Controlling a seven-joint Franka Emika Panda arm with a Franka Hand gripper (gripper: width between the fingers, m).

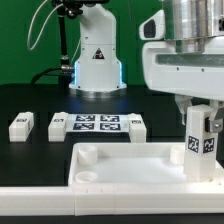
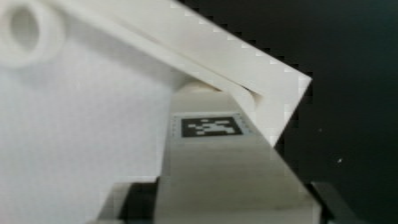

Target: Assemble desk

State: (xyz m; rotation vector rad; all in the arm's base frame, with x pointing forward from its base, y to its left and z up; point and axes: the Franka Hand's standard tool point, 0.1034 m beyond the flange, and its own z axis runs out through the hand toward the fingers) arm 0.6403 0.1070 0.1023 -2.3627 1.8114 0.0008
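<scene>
The white tray-like tabletop (image 1: 130, 165) lies at the front, with a round corner socket (image 1: 88, 173) showing. My gripper (image 1: 200, 118) is shut on a white block leg (image 1: 201, 145) with black-and-white tags and holds it upright at the tabletop's corner on the exterior view's right. In the wrist view the leg (image 2: 217, 150) runs from between my dark fingers (image 2: 143, 200) to the tabletop's corner (image 2: 267, 85), and a socket (image 2: 27, 35) shows farther off. Three more legs (image 1: 22, 125) (image 1: 57, 125) (image 1: 137, 125) lie on the black table.
The marker board (image 1: 97, 124) lies between the loose legs. The arm's base (image 1: 97, 60) stands behind it. A white border rail (image 1: 100, 205) runs along the front edge.
</scene>
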